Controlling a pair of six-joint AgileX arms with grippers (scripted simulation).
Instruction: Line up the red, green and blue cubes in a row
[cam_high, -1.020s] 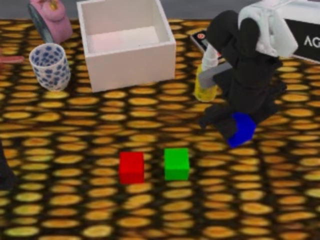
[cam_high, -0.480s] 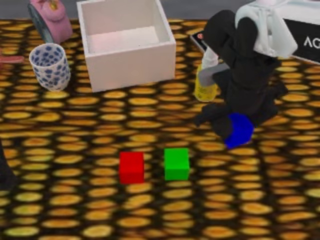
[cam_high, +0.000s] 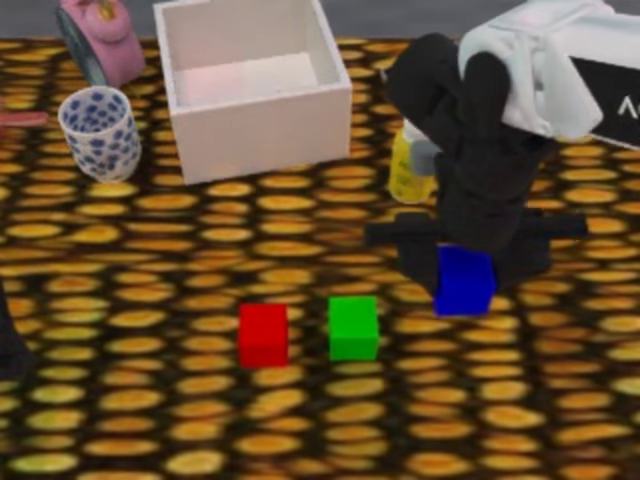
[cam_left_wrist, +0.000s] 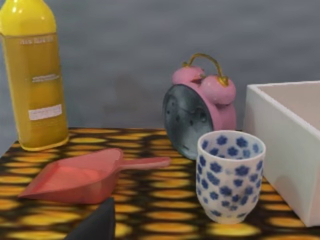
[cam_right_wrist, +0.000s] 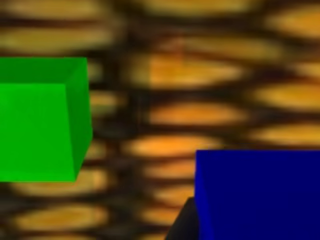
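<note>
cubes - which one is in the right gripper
The blue cube, held in the right gripper. The red cube and green cube sit free on the table, side by side.

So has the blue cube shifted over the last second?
Yes. In the top view the blue cube, held by the right gripper, has moved left and nearer the green cube, which stayed put.

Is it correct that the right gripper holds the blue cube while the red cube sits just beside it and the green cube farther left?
Not quite. The top view shows the green cube nearest the blue cube held in the right gripper; the red cube sits farther left.
</note>
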